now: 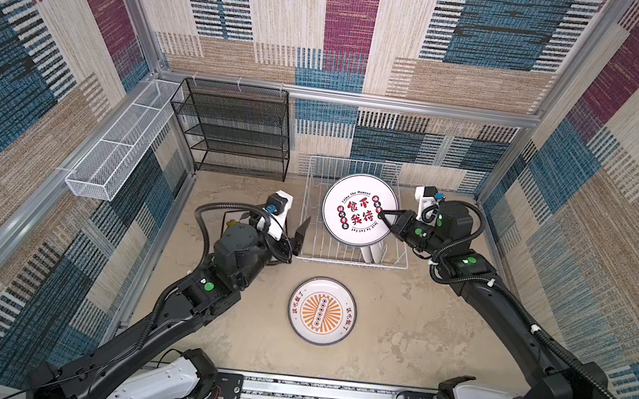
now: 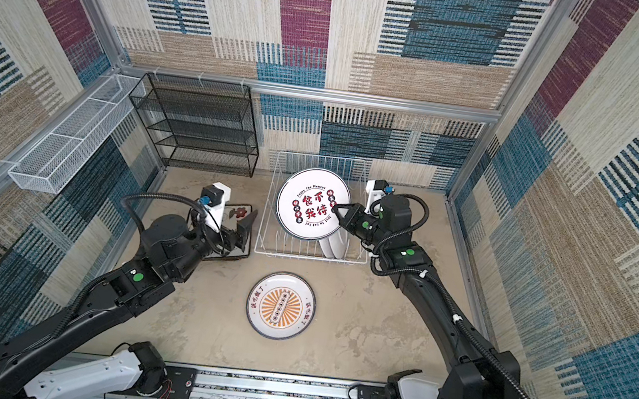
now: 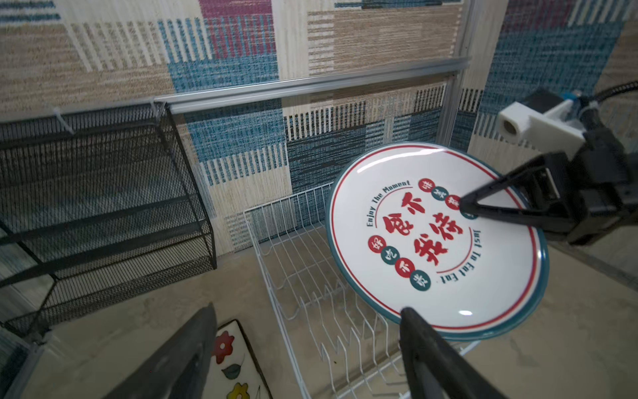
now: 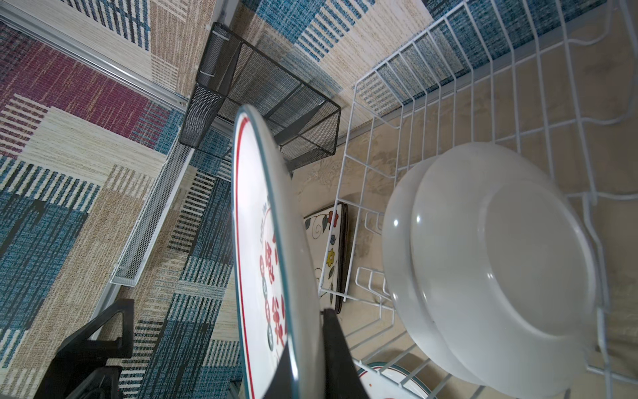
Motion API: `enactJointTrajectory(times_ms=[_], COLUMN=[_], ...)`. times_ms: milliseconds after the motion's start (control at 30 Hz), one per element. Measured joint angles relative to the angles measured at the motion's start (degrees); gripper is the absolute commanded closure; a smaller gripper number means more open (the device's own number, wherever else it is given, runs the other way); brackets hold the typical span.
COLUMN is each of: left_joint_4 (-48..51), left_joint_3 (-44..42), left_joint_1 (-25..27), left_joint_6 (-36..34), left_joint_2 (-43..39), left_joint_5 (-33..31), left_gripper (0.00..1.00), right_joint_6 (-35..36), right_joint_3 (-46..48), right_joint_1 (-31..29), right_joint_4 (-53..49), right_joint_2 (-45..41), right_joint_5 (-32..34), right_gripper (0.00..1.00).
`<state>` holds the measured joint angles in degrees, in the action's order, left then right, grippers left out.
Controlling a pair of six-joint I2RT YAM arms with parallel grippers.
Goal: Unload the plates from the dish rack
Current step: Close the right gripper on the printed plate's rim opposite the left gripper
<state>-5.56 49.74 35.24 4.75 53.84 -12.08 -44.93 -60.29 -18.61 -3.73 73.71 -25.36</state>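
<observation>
R gripper [image 1: 382,214]: pinching the rim of the red-print round plate [image 1: 358,197], one finger on the printed face, the other on the back. I see this plate held over the dish rack [image 1: 343,260], face up, tilted.

L gripper [image 2: 243,230]: jaws spread wide, nothing between them. Pos.: just left of the rack, above the square floral plate [image 2: 240,212], which lies face up on the table [image 1: 418,327]. Can't tell if more are stacked under it.

Orange-print round plate [image 1: 322,312]: flat, face up, near side of rack, apart from it.

Two white round plates [image 4: 500,269]: on edge in the rack's near-right end.
</observation>
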Motion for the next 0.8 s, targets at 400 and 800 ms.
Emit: enactJointTrajectory(times_ms=[400,800], left_joint_4=[-0.22,-0.20], left_joint_3=[6.19,14.14], left_joint_1=[-12.26,-14.12], left_joint_6=[31.21,40.37], left_joint_2=[14.51,28.83], left_joint_5=[26.18,47.67], left_gripper=[0.18,0.33], right_joint_6=[1.51,1.49], right_joint_3=[0.02,-0.07], right_joint_1=[0.00,0.00], right_joint_4=[0.48,2.56], right_joint_2=[0.98,3.63], right_joint_5=[-3.63,-8.57], right_gripper=[1.00,1.00])
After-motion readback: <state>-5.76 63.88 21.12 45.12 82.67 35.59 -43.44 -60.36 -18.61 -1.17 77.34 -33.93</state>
